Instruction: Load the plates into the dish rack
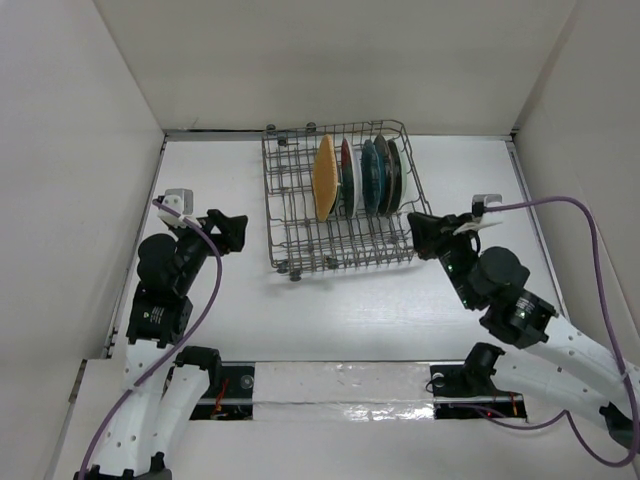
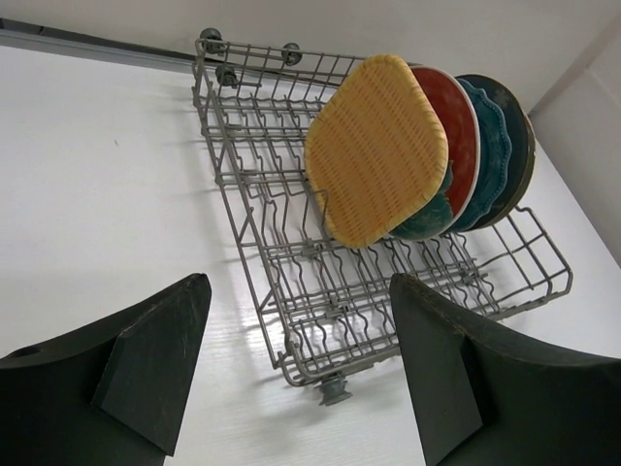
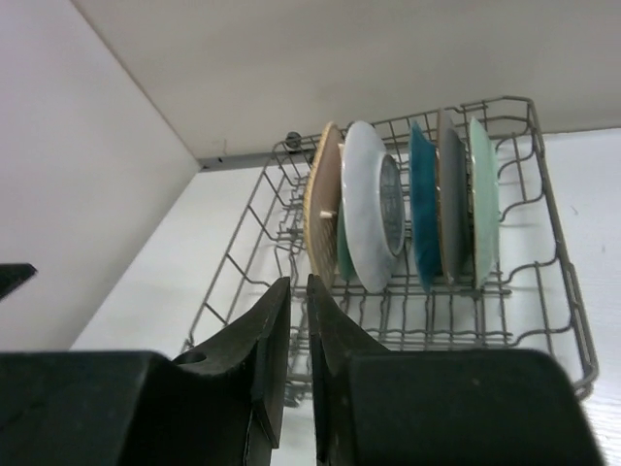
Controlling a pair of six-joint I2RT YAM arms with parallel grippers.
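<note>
Standing on the white bench [image 1: 330, 320], top view: dish rack [image 1: 290, 215], with its long axis running away from the arms and its far end near the back wall. Six plates [image 1: 362, 178] stand on edge in the rack's right half, side by side between tines, faces turned left and right. The left hand [image 1: 232, 232] is left of the rack, well apart. The right hand [image 1: 418, 235] is just beside the rack's near right corner.

Left wrist view: the orange rounded-square plate [image 2: 378, 146] is foremost, slightly tilted. The red plate [image 2: 458, 126], the scalloped teal plate [image 2: 495, 136] and a darker plate are ranked behind it. This hand's fingers [image 2: 155, 369] are spread wide, with nothing between them.

Right wrist view: the mint-green plate [image 3: 482, 194] is at the row's right end, with the grey-brown plate [image 3: 448, 189] next to it. The right hand's fingers [image 3: 267, 340] are nearly together with a thin gap between them, gripping nothing.
</note>
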